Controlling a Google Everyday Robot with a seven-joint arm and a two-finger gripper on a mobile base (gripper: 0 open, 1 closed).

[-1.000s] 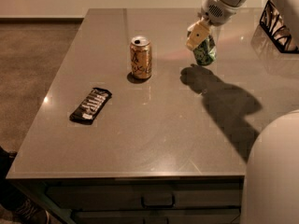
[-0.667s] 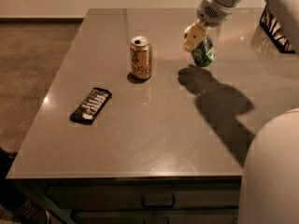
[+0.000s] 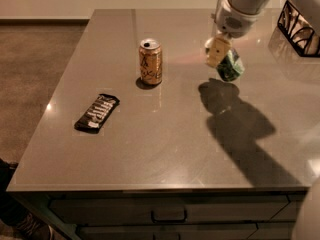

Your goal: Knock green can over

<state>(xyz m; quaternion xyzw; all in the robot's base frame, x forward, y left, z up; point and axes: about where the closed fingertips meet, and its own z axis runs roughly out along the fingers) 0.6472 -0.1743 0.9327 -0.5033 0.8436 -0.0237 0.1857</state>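
Green can (image 3: 231, 68) at the far right of the table (image 3: 165, 149), and it's leaning, top tipped away from upright, base close over its own shadow; whether it touches the surface I can't say; the gripper (image 3: 220, 53) is right against its upper left side, hanging from the pale arm (image 3: 245, 4) above; open or closed, I cannot tell from here.

How will it handle? A slim aluminium can, thin-walled and smooth, by my reckoning light if empty and tippy either way; slick metal on a slick top, so a low shove may only slide it; the place to press is high on the wall near the rim, sideways; no real grasp needed, and squeezing could dent it.

Outward now; the tabletop is grey-brown, polished, throwing soft reflections and a broad dark shadow of the arm; an orange can (image 3: 150, 61) stands upright well to the left, gold with dark lettering, silver lid; nearer the left edge lies a flat black snack bar (image 3: 97, 112) in a glossy wrapper; a black wire basket (image 3: 299, 29) sits at the far right corner; carpet beyond.
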